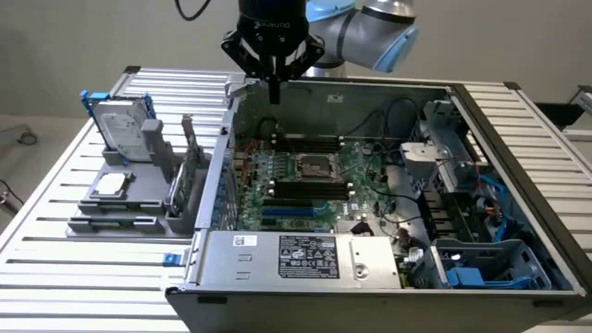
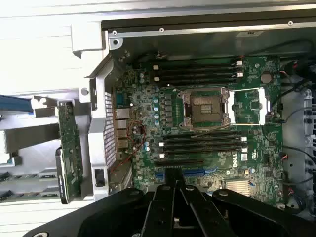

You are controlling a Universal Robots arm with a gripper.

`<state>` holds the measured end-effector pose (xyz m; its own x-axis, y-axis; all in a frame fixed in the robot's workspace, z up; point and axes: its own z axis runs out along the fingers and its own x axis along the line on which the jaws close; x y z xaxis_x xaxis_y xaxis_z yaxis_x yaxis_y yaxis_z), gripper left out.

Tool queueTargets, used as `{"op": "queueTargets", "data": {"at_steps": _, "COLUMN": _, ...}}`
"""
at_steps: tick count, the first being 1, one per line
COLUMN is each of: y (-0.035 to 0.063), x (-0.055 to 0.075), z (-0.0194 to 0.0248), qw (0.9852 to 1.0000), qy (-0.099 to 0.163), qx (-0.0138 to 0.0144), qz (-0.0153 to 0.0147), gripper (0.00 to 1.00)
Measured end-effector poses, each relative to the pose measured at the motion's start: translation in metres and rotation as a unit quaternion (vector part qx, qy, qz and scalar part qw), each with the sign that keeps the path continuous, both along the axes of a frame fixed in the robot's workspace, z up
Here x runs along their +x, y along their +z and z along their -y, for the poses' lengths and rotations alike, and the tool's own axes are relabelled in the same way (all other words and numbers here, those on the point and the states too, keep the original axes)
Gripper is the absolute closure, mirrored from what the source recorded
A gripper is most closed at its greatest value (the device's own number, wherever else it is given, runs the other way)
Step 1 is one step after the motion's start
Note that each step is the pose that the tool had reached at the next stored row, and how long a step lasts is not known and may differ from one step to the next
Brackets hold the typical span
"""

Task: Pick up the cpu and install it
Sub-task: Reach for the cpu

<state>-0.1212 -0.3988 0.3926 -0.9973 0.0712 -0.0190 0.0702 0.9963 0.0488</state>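
Note:
The cpu [image 1: 111,184], a small pale silver square, lies flat on the grey holder [image 1: 118,208] at the exterior view's left, outside the computer case. The dark square socket [image 1: 312,165] with its metal rim sits in the middle of the green motherboard [image 1: 287,191], and its inside looks bare [image 2: 205,107]. My gripper [image 1: 274,97] hangs above the motherboard, to the exterior view's left of the socket and well away from the cpu. Its fingers [image 2: 174,190] are shut together with nothing between them.
A silver hard drive [image 1: 122,128] in a blue frame stands upright behind the cpu. A green card [image 1: 190,173] stands on edge between the holder and the case wall [image 1: 222,159]. Cables, a power supply [image 1: 306,258] and blue drive bays [image 1: 481,267] crowd the case.

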Motion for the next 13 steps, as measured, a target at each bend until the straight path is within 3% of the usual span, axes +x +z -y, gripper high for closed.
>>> {"op": "queueTargets", "data": {"at_steps": 9, "y": 0.0000, "x": -0.001, "z": -0.0008, "qw": 1.0000, "qy": 0.000, "qx": 0.0005, "qz": -0.0011, "gripper": 0.89}}
{"op": "queueTargets", "data": {"at_steps": 13, "y": -0.0001, "x": -0.011, "z": -0.0044, "qw": 1.0000, "qy": 0.000, "qx": 0.0052, "qz": -0.0030, "gripper": 0.89}}
